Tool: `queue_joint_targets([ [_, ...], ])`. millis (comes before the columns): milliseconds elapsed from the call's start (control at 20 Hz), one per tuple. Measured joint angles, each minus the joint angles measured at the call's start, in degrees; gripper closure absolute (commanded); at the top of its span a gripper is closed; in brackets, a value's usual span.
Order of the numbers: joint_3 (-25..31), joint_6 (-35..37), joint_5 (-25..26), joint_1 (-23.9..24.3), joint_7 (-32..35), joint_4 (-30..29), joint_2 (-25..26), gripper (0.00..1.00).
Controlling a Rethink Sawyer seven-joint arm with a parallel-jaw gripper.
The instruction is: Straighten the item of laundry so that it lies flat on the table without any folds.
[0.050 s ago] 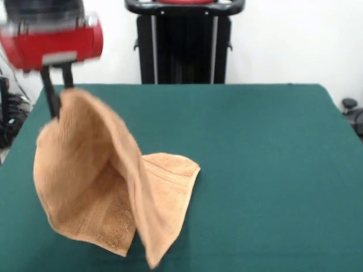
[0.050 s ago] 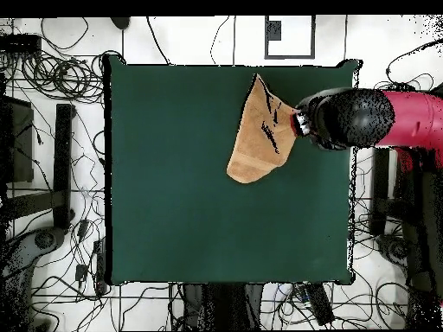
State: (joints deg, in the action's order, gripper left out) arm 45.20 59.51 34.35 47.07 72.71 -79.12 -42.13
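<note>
Pinching the towel [image 1: 96,181] by its top edge, the gripper [image 1: 58,93] held it lifted over the table [image 1: 255,170], its two dark fingers [image 1: 52,99] closed on the cloth. The towel hung in a draped fold (one flap trailing onto the green surface toward the front edge). From overhead, it [image 2: 257,138] sat near the table's [image 2: 190,190] upper right, beside the red-and-black arm [image 2: 381,117].
</note>
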Motion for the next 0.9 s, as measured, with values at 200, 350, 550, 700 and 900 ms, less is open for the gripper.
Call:
queue_joint_targets([
  [200,-2.6,-2.81,-3.67,-0.49,0.37,-8.46,-9.3,1.0],
  [350,-5.35,-4.83,-6.61,-2.21,1.46,-13.8,-15.3,1.0],
  [550,-10.62,-6.74,-9.96,-6.96,5.28,-20.06,-22.31,1.0],
  [700,-14.59,-6.9,-11.64,-11.48,9.13,-23.56,-26.46,1.0],
  [900,-19.55,-6.9,-13.47,-18.01,15.53,-27.48,-31.24,1.0],
])
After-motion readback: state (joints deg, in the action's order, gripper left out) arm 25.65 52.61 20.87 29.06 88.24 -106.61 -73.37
